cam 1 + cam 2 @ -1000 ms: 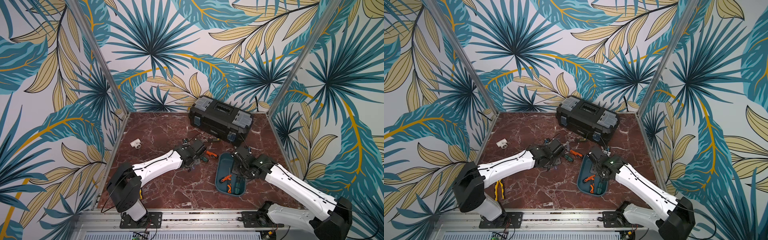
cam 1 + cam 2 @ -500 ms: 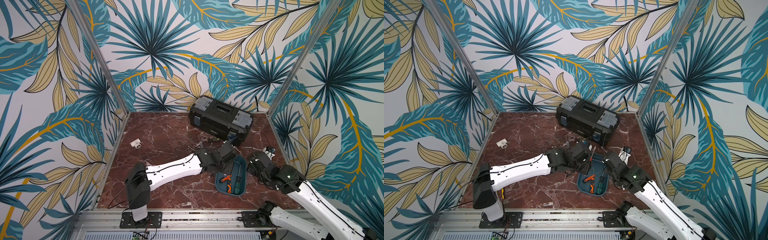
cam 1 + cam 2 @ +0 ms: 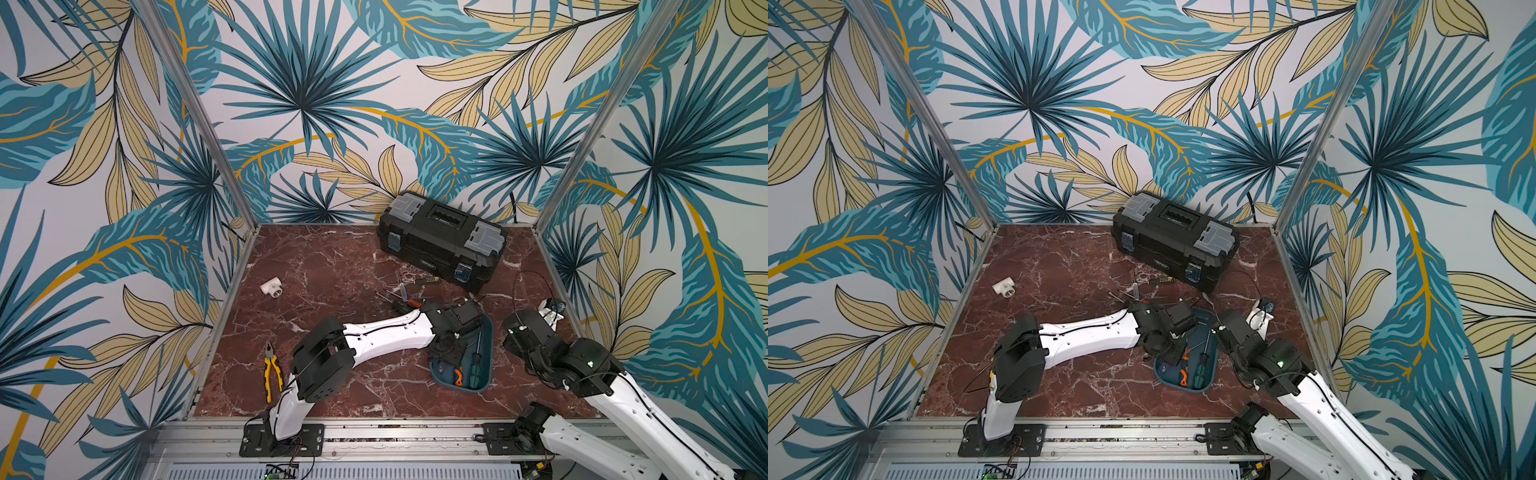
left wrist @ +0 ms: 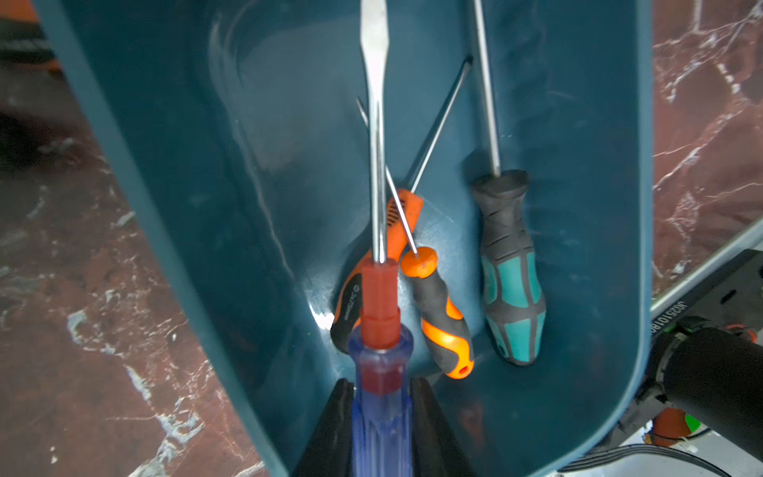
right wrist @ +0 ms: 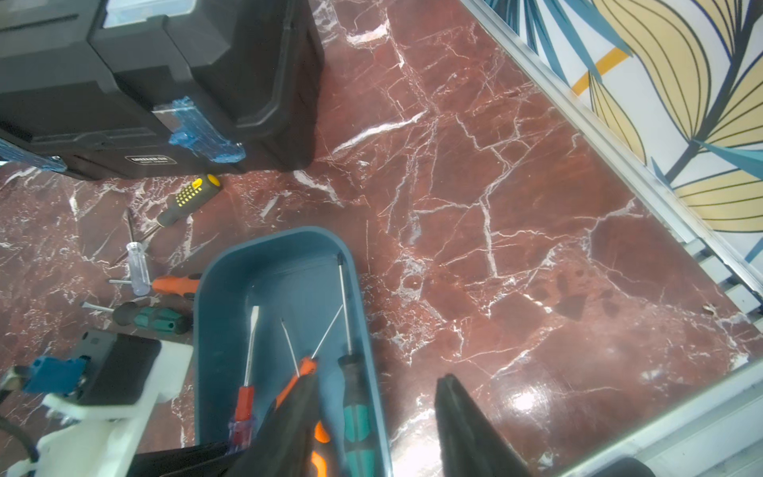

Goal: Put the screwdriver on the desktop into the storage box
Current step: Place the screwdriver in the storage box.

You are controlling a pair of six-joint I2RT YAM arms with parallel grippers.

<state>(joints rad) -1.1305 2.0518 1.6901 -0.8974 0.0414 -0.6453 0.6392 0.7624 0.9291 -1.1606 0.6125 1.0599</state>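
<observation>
Palm-leaf wallpaper rings a red-brown marble desktop, with a black toolbox at the back. The teal box sits toward the front right. The left gripper is pinched on the blue handle of a screwdriver, held inside the box with its flat blade pointing along it (whether it touches the floor I cannot tell). Three other screwdrivers lie in there beside it. The right gripper hangs spread and empty at the box's edge. Loose screwdrivers lie between box and toolbox.
</observation>
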